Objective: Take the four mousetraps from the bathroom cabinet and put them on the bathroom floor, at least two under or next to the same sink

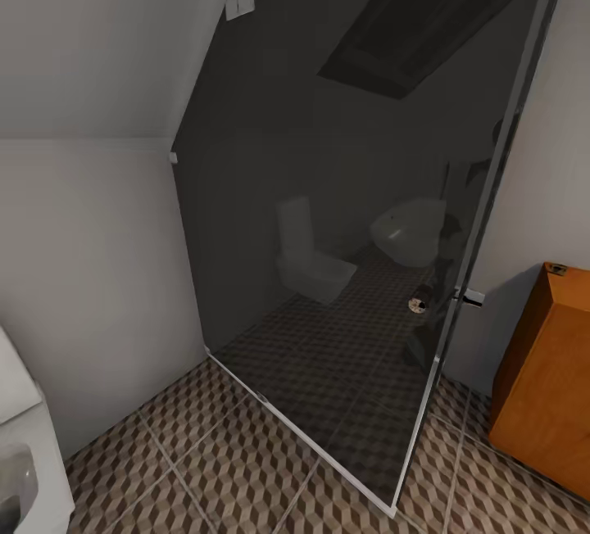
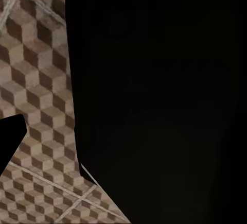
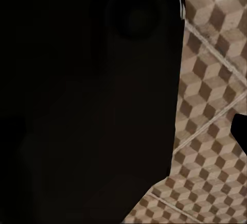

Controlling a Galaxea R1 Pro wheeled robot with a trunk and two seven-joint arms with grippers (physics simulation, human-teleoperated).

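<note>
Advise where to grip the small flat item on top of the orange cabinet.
Come from above: the small item lies flat on the cabinet top, so a side approach would likely hit the wood. Pinch its edges across the narrower width with the end effector. Its details are too small to tell from here.

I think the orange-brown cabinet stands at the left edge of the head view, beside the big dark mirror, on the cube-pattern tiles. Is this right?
Not quite: in the head view the cabinet stands at the right edge, beside the dark mirror, on the cube-pattern floor.
</note>
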